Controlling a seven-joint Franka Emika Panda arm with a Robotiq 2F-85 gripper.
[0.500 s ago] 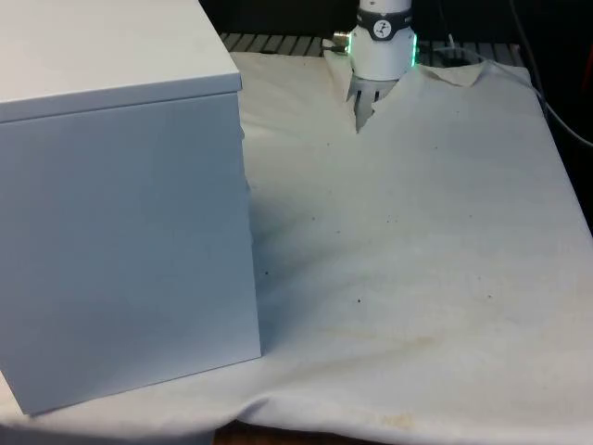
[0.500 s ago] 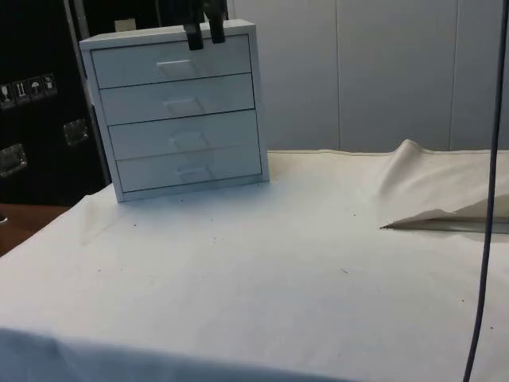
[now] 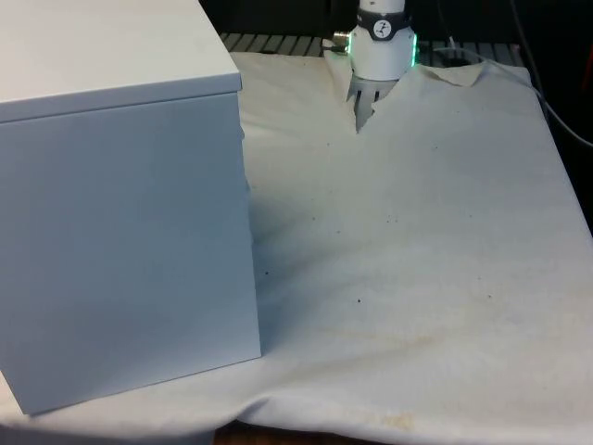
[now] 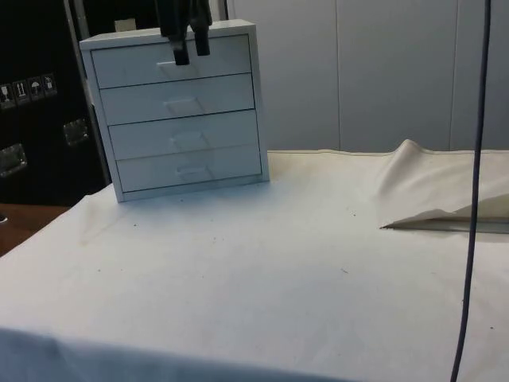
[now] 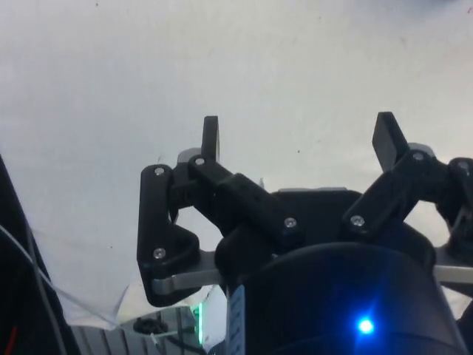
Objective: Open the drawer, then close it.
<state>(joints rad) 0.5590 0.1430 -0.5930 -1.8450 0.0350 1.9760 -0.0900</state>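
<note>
— Looking at the side view, where does the chest of drawers [image 4: 181, 111] stand?

— On the white cloth [image 4: 262, 270], toward that view's left, its four drawer fronts facing the side camera. From the front view it shows a blank wall [image 3: 120, 241] at the front view's left. All four drawers look shut flush.

— And the gripper [image 4: 191, 49]?

— It hangs before the top drawer [image 4: 171, 65], fingertips about level with that drawer's handle [image 4: 173, 65]. I cannot say whether it touches. In the wrist view the fingers [image 5: 211, 137] stand well apart with nothing between them, only cloth beyond.

— So nothing is opened yet?

— That is my judgement: the approach is under way and both the pull and the push remain.

— How will the drawer handle?

— The chest looks like a light, rigid, painted box, smooth and probably slick. A hard tug could drag the whole chest across the cloth, which is soft and may bunch. The handle is a shallow, pale bar, so the fingers should close across it squarely and pull straight outward, slowly. Off-centre force may jam the drawer on its runners.
</note>
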